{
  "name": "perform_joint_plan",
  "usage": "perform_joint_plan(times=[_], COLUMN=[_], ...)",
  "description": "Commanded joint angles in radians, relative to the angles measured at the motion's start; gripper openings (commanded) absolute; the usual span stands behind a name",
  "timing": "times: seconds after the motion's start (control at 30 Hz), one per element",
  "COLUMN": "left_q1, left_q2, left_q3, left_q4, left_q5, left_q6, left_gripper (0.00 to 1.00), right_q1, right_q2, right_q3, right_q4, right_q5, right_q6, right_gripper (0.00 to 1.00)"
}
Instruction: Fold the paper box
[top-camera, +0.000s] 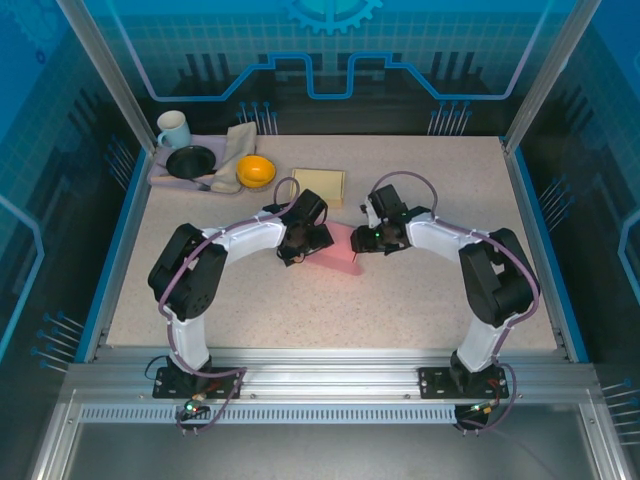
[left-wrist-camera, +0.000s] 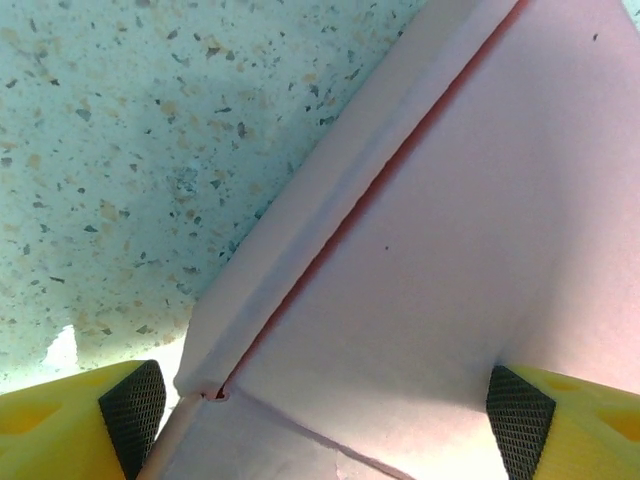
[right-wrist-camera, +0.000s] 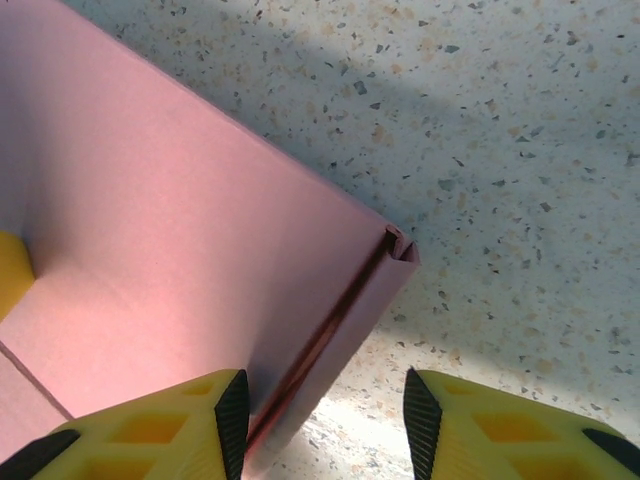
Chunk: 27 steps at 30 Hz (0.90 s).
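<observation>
The pink paper box (top-camera: 343, 256) lies mid-table between both arms. My left gripper (top-camera: 316, 241) is at its left side and my right gripper (top-camera: 358, 241) at its right side. In the left wrist view the left gripper (left-wrist-camera: 325, 422) stands wide open over a corner of the box (left-wrist-camera: 450, 250), where a folded-over wall (left-wrist-camera: 330, 200) runs diagonally; a sliver of table shows beside the left pad (left-wrist-camera: 135, 410). In the right wrist view the right gripper (right-wrist-camera: 325, 425) is open astride the box's doubled side wall (right-wrist-camera: 345, 315), which lies against the left pad (right-wrist-camera: 233, 420), apart from the right one.
At the back left a grey tray (top-camera: 160, 177) carries a pale cup (top-camera: 173, 128), a black bowl (top-camera: 190, 161) and a folded cloth (top-camera: 235, 150). An orange bowl (top-camera: 256, 171) and a cream flat sheet stack (top-camera: 320, 187) sit behind the box. Metal frame posts flank the table.
</observation>
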<state>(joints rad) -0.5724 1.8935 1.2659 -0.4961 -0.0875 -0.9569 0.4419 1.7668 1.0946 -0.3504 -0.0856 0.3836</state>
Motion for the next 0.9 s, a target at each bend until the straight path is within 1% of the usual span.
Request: perform_joint_plan(times=[0.0, 0.1, 0.17, 0.37, 0.5, 0.67, 0.87], left_q1=[0.003, 0.003, 0.003, 0.003, 0.003, 0.003, 0.003], left_q2=[0.055, 0.052, 0.052, 0.052, 0.05, 0.048, 0.044], left_q3=[-0.045, -0.045, -0.043, -0.036, -0.033, -0.035, -0.039], left_q4=[-0.049, -0.048, -0.047, -0.048, -0.053, -0.056, -0.056], left_q5=[-0.072, -0.071, -0.067, -0.066, -0.069, -0.071, -0.074], left_q6=[0.019, 0.012, 0.01, 0.009, 0.014, 0.019, 0.02], left_gripper=[0.87, 0.87, 0.87, 0.87, 0.87, 0.87, 0.88], right_q1=[-0.028, -0.028, -0.022, 0.06, 0.09, 0.107, 0.122], right_q2=[-0.052, -0.124, -0.168, -0.242, -0.247, -0.201, -0.174], right_q3=[-0.007, -0.008, -0.019, -0.109, -0.16, -0.162, -0.195], right_q4=[-0.045, -0.076, -0.101, -0.063, -0.001, 0.02, 0.102], right_q5=[-0.049, -0.025, -0.007, -0.009, -0.005, -0.026, -0.092], right_q6=[-0.034, 0.013, 0.074, 0.239, 0.279, 0.268, 0.321], right_gripper=[0.47, 0.47, 0.47, 0.46, 0.46, 0.46, 0.46])
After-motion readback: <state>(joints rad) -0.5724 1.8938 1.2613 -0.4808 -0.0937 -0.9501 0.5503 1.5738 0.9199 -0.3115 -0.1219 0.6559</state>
